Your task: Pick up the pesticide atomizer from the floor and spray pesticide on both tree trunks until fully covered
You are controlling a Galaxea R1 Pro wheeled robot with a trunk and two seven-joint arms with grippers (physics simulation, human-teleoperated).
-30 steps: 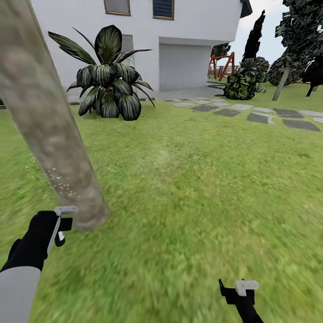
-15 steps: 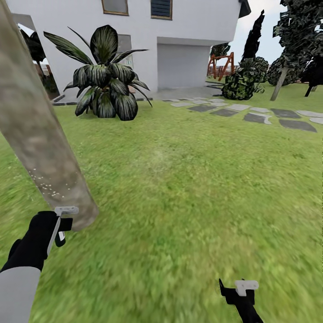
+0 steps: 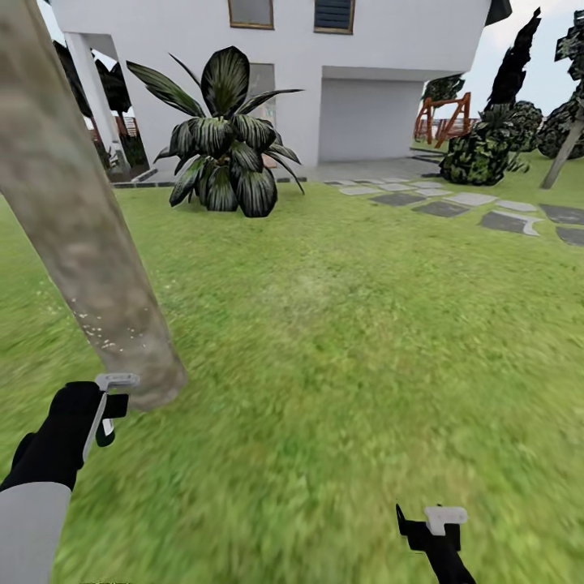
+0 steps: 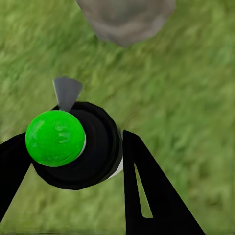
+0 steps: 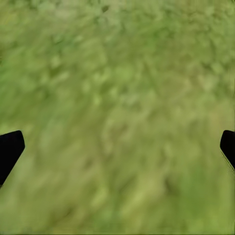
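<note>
Head view showed the left gripper [image 3: 109, 405] jaws pinching the pesticide atomizer [image 4: 73, 147] beside a lightly speckled tree trunk [image 3: 81, 219], right gripper [image 5: 117, 147] jaws spread; most spraying apparently remained.

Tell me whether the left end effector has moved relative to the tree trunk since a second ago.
Yes, slightly. The left end effector remains beside the tree trunk base; the whole robot shifted.
</note>
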